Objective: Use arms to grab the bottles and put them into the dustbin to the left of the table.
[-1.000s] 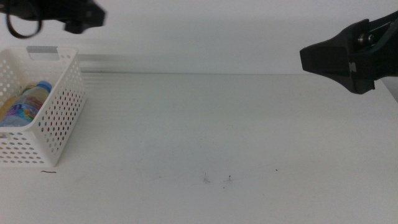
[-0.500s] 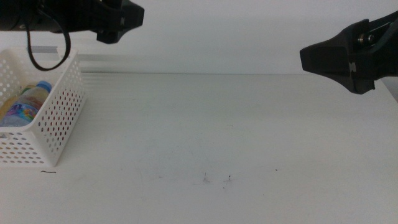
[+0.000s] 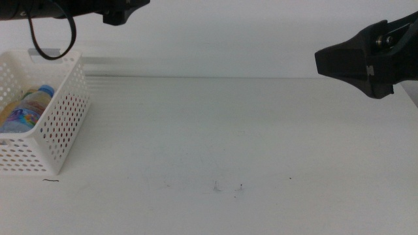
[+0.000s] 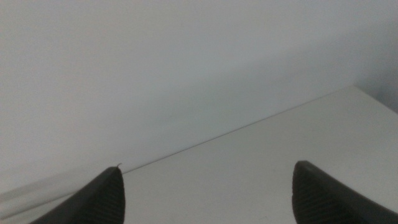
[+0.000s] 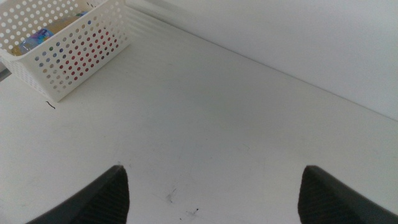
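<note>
Left hand [image 3: 124, 12] high above dustbin [image 3: 62, 124], prongs apart.

We are looking at a plain white wall [image 3: 228, 39] running behind the bench [image 3: 228, 130], meeting its far edge in a straight seam. Soft, even light is falling across both, casting no hard shadows. The bench top is showing a few tiny dark specks [image 3: 227, 188] near its front and a short dark mark [image 3: 50, 180] at the left.
</note>
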Controlling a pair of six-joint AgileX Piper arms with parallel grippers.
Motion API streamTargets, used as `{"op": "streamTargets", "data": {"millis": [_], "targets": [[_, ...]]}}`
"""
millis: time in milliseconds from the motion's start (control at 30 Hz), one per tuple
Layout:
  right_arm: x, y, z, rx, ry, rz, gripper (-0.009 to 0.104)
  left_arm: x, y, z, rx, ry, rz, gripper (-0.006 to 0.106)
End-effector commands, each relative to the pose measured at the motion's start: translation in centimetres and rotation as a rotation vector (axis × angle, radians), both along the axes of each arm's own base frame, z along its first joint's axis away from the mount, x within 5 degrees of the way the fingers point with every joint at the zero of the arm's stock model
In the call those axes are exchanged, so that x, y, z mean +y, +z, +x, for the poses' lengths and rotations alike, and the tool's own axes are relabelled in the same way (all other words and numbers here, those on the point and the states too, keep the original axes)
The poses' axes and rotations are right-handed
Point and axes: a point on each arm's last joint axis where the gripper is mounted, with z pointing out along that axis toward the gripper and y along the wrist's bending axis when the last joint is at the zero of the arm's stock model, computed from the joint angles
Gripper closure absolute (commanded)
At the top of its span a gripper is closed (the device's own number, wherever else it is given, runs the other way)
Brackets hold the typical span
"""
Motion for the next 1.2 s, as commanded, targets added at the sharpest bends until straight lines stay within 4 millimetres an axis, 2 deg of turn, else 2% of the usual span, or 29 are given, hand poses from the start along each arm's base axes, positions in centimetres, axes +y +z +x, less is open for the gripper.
{"op": "streamTargets", "data": {"millis": [0,333,633,1167], "targets": [[-0.2,0.4,0.0,-0.022,-0.003,0.004,0.007,0.0,0.1,-0.1,0.001,0.022,-0.039,0.011],[-0.2,0.4,0.0,-0.022,-0.003,0.004,0.007,1.1,0.7,-0.7,-0.034,0.09,0.002,0.011],[-0.2,0.4,0.0,-0.022,-0.003,0.004,0.007,1.1,1.1,-0.6,-0.06,0.11,-0.056,0.009],[-0.1,0.4,-0.1,-0.012,0.002,0.017,0.007,1.2,1.2,-0.6,-0.078,0.116,-0.045,0.009]]}}
